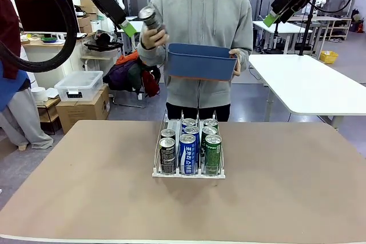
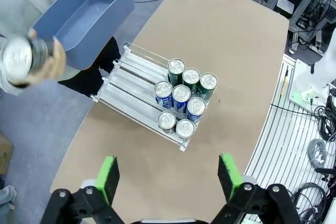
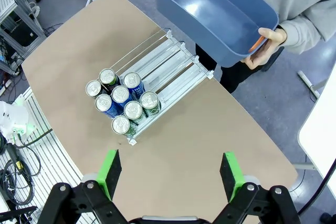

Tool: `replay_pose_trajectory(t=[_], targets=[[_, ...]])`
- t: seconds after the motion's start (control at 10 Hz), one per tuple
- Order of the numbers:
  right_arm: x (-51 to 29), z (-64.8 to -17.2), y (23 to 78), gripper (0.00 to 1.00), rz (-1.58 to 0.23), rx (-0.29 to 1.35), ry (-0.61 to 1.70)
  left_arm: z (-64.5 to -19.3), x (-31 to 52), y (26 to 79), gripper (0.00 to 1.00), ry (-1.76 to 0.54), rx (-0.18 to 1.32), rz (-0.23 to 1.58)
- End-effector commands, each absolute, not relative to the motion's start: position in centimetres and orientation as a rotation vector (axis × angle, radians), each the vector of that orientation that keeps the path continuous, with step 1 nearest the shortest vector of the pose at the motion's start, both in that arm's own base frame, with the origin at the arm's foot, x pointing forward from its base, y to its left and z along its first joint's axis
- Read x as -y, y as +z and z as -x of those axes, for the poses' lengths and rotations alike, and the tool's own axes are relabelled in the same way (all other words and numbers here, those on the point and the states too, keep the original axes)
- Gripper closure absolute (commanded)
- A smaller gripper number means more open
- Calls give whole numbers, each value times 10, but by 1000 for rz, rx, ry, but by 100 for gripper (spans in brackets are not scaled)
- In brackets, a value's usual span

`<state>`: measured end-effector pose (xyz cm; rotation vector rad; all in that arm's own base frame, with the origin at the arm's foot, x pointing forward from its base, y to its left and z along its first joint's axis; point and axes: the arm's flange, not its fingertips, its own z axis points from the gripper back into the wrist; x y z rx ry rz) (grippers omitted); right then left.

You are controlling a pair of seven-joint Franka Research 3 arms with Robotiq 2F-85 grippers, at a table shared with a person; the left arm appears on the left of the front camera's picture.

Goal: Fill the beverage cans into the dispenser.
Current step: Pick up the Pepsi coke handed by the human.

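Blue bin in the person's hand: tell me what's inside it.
The wrist views show the blue bin with a bare floor, no cans. The person's other hand holds one can beside it.

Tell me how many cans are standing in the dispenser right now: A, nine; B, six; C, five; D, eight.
D: the left wrist view shows eight silver tops in the dispenser, two in one outer lane and three in each of the other two, while the person's hand holds one more can beside the blue bin.
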<state>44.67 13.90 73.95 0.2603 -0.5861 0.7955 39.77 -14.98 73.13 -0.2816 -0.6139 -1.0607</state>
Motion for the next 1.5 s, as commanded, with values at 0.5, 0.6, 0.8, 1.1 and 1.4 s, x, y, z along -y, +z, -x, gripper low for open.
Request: replay_pose_trajectory(t=[0.5, 0.6, 0.8, 1.1, 1.4], targets=[[-138, -445, 740, 0, -262, 578, 797, -398, 149, 731, 0, -1070, 620, 290], [-138, -445, 740, 0, -262, 578, 797, -398, 149, 731, 0, -1070, 620, 290], [-138, -445, 740, 0, -262, 578, 797, -398, 149, 731, 0, -1070, 620, 290], [-138, -445, 740, 0, -262, 578, 797, -398, 149, 731, 0, -1070, 620, 290], [-138, -445, 740, 0, -262, 578, 797, -398, 149, 731, 0, -1070, 620, 290]])
